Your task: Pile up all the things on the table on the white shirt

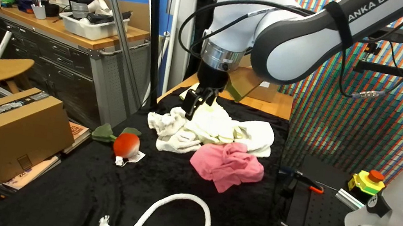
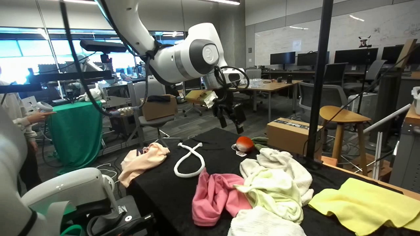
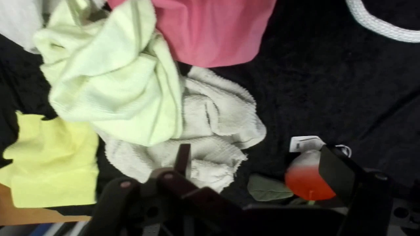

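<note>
The white shirt (image 1: 257, 134) lies crumpled on the black table (image 1: 88, 191), with a pale yellow-green cloth (image 2: 269, 186) heaped over its middle. Against that heap rests the pink cloth (image 1: 229, 164); whether its edge lies on the shirt I cannot tell. A red-orange rounded object (image 1: 126, 145) with green leaves and a white tag sits apart on the black fabric. The thick white rope (image 2: 188, 164) is looped on the table. Above the things hovers my gripper (image 3: 261, 165), jaws wide apart and holding nothing. In the wrist view one finger partly hides the red-orange object.
A brighter yellow cloth (image 2: 367, 205) is spread at one table end, and a peach cloth (image 2: 144, 160) hangs over another edge. A cardboard box (image 1: 13, 130) stands beside the table. A black post (image 2: 320, 82) rises near the table's edge.
</note>
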`<state>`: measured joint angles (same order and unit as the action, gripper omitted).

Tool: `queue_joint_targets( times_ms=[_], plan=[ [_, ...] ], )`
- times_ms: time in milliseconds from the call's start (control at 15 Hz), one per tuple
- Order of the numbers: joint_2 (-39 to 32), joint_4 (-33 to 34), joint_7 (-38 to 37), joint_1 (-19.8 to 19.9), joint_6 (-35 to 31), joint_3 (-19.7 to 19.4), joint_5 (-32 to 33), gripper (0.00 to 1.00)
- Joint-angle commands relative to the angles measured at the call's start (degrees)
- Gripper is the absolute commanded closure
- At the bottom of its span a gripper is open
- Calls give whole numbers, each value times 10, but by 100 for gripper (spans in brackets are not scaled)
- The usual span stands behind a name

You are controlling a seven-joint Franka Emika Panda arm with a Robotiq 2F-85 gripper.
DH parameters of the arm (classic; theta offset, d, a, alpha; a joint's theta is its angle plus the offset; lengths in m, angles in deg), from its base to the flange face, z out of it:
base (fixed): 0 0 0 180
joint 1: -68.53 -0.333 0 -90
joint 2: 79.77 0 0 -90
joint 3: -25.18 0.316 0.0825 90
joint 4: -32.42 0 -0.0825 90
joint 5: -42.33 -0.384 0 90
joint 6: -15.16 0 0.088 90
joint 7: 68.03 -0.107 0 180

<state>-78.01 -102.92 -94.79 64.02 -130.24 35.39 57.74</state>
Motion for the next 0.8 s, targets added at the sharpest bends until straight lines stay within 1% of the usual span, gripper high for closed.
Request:
queue_joint_targets(
  times_ms=[0, 67, 133, 200, 467, 733],
  plan=[
    [-79, 80, -3, -32, -3, 9, 13, 0],
    [-109, 105, -14, -44, -4, 8, 22, 0],
    [-125, 121, -12, -56, -3, 5, 22, 0],
    [-151, 147, -23, -71, -2, 0, 34, 0],
    [-223, 221, -38, -115, -13, -26, 49, 0],
    [-288, 288, -26, -145, -30, -51, 31, 0]
  ],
)
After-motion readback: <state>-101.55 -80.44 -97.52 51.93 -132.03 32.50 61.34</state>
